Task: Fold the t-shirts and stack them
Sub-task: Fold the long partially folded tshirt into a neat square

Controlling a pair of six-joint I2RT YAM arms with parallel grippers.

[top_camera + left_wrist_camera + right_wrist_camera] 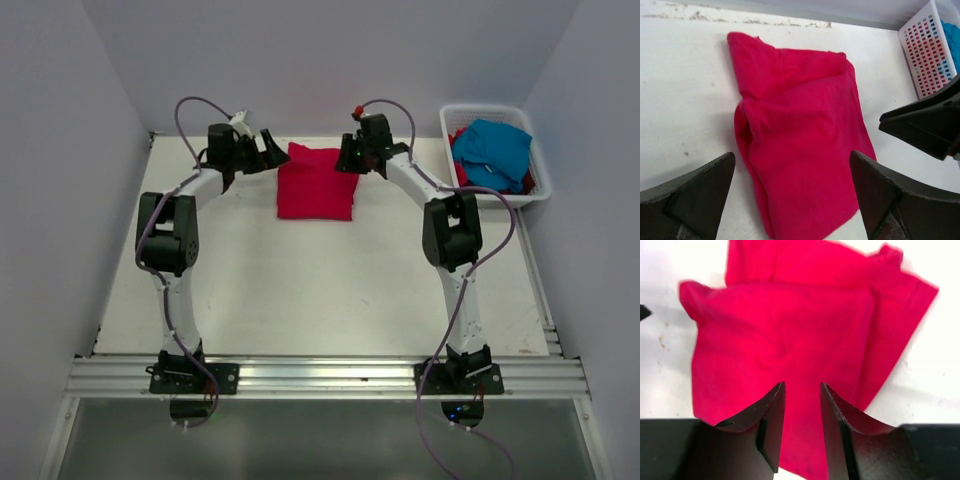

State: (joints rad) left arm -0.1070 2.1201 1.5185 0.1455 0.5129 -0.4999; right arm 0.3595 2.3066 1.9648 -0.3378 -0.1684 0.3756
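Observation:
A crimson red t-shirt point(316, 183) lies folded into a rough square at the back middle of the table. It also shows in the left wrist view point(800, 145) and the right wrist view point(785, 335). My left gripper point(272, 150) hovers at its left edge, jaws wide open and empty point(792, 159). My right gripper point(347, 156) is over its right edge with a narrow gap between the jaws point(802, 385); nothing is held. A turquoise blue t-shirt point(492, 150) lies crumpled in the basket on top of more red cloth point(461, 172).
The white slatted plastic basket point(541, 170) stands at the back right corner; its wall shows in the left wrist view point(927, 50). The back wall runs just behind the folded shirt. The right gripper's fingers point(925, 125) show in the left wrist view.

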